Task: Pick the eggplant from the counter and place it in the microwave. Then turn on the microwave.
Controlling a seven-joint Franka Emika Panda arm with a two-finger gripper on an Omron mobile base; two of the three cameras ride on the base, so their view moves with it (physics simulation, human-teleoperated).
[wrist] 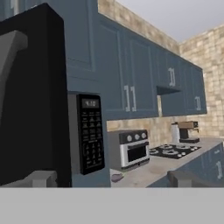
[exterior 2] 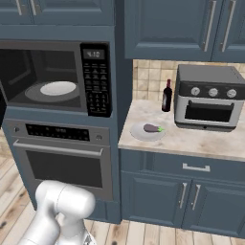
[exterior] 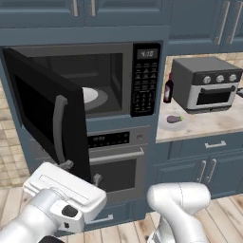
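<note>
The big black microwave (exterior 2: 57, 79) is built into the wall, and its door (exterior: 45, 114) hangs wide open. A grey turntable (exterior 2: 58, 88) sits inside with a white plate on it. To the right of it is the pale counter (exterior 2: 201, 139). A grey toaster oven (exterior 2: 208, 98) stands at the back of the counter, and a dark red bottle (exterior 2: 166, 95) stands in the back left corner.

The little purple eggplant (exterior 2: 152, 128) lies on a round plate (exterior 2: 139, 131) near the front left corner of the counter, close to the microwave. Nothing is touching it.

The gripper (wrist: 113, 179) is low down by the microwave door, well apart from the eggplant. Its two fingers are spread wide and hold nothing.

I think the job now is to go and get the eggplant. The arm should swing clear of the open door first so it does not bump it. Then it should come down from above, with one finger on each long side of the eggplant, and squeeze gently around the middle.
</note>
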